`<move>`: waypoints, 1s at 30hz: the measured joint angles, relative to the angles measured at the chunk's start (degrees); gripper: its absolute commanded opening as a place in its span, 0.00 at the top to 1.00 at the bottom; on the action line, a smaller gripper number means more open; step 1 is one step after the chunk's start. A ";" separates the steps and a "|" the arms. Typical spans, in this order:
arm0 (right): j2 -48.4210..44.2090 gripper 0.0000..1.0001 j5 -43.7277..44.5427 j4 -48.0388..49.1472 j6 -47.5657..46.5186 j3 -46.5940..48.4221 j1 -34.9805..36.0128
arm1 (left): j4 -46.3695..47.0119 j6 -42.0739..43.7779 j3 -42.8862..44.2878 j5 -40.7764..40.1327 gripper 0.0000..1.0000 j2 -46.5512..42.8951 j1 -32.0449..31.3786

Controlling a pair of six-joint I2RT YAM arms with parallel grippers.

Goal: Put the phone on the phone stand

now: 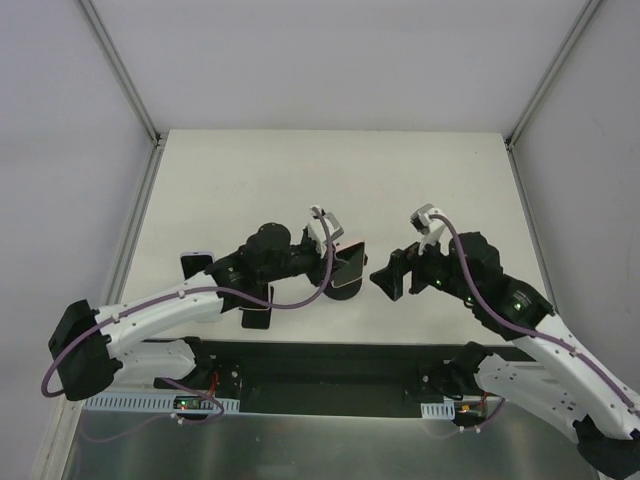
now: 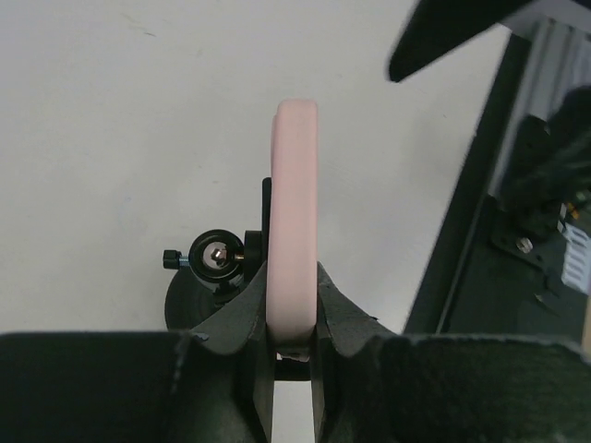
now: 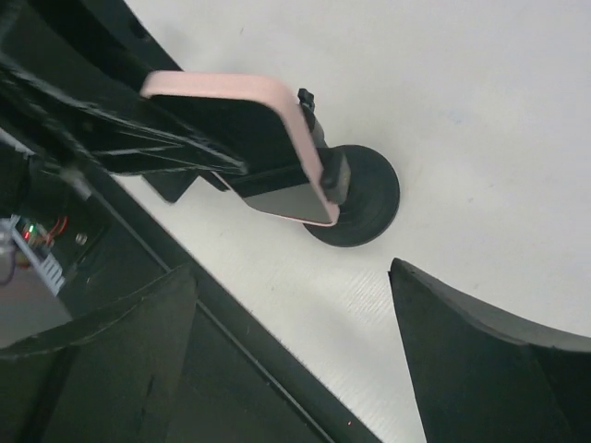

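The phone [image 2: 295,203] has a pink case and stands on edge between the fingers of my left gripper [image 2: 294,277], which is shut on it. It also shows in the right wrist view [image 3: 242,129] and in the top view [image 1: 347,246]. The black phone stand [image 3: 366,205] has a round base and a ball joint [image 2: 217,257]. The phone's lower end lies against the stand's holder, above the base [image 1: 345,287]. My left gripper [image 1: 338,262] sits over the stand. My right gripper [image 1: 393,275] is open and empty just right of the stand, its jaws wide apart [image 3: 291,277].
A small dark device with a pale top edge [image 1: 197,264] is just behind the left forearm, and a black block [image 1: 257,318] lies near the table's front edge. A black rail [image 1: 320,360] runs along the near edge. Metal frame posts rise at the back corners.
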 measured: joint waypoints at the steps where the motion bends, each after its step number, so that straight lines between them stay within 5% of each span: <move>1: 1.42 0.14 -4.11 0.04 -0.74 -0.31 -2.12 | -1.64 0.39 -0.68 3.91 1.00 -1.84 0.81; 7: 9.62 0.18 -24.04 3.98 -4.04 -4.48 -4.94 | -13.22 4.20 -2.95 21.81 1.00 -11.78 4.02; 16: 13.90 0.20 -29.24 11.82 -6.84 -7.34 3.32 | -15.67 8.22 -5.35 32.48 1.00 -15.63 5.70; 22: 19.54 0.57 -26.51 14.73 -7.41 -7.04 7.21 | -13.84 10.64 -6.84 33.31 1.00 -16.28 5.68; 25: 20.22 0.96 -23.71 16.17 -9.18 -6.91 8.20 | -13.70 10.14 -7.63 32.74 1.00 -17.75 6.43; 30: 20.24 1.00 -23.15 19.45 -11.04 -8.09 9.01 | -13.99 8.94 -7.72 33.09 1.00 -18.71 7.74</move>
